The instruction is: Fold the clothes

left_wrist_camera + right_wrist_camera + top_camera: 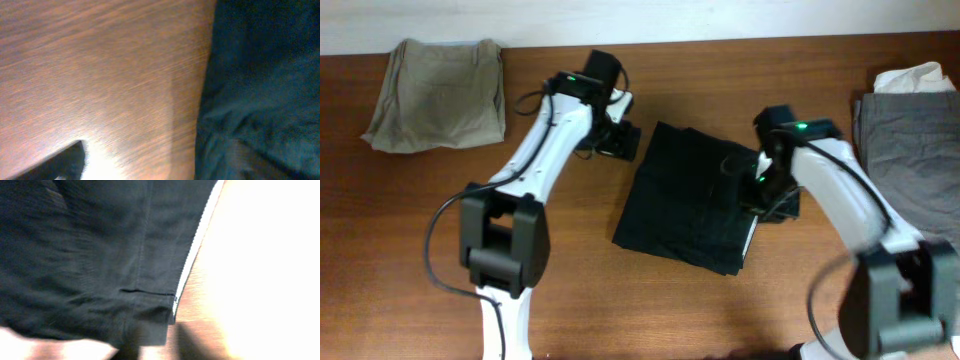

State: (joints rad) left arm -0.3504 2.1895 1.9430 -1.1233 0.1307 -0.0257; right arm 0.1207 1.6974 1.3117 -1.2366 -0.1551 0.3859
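The black garment (695, 200) lies folded at the table's middle, with a pale lining edge showing along its right side (192, 255). My left gripper (620, 140) is at the garment's upper left corner. In the left wrist view one dark finger (60, 165) is over bare wood and the black fabric (260, 90) lies to the right, with nothing between the jaws. My right gripper (765, 195) is above the garment's right edge. In the blurred right wrist view the fabric corner (150, 320) sits at the jaws, and their state is unclear.
A folded beige garment (440, 95) lies at the back left. A grey garment (910, 140) with a pale one (915, 78) behind it lies at the right edge. The wooden table (410, 250) shows bare wood at the front left.
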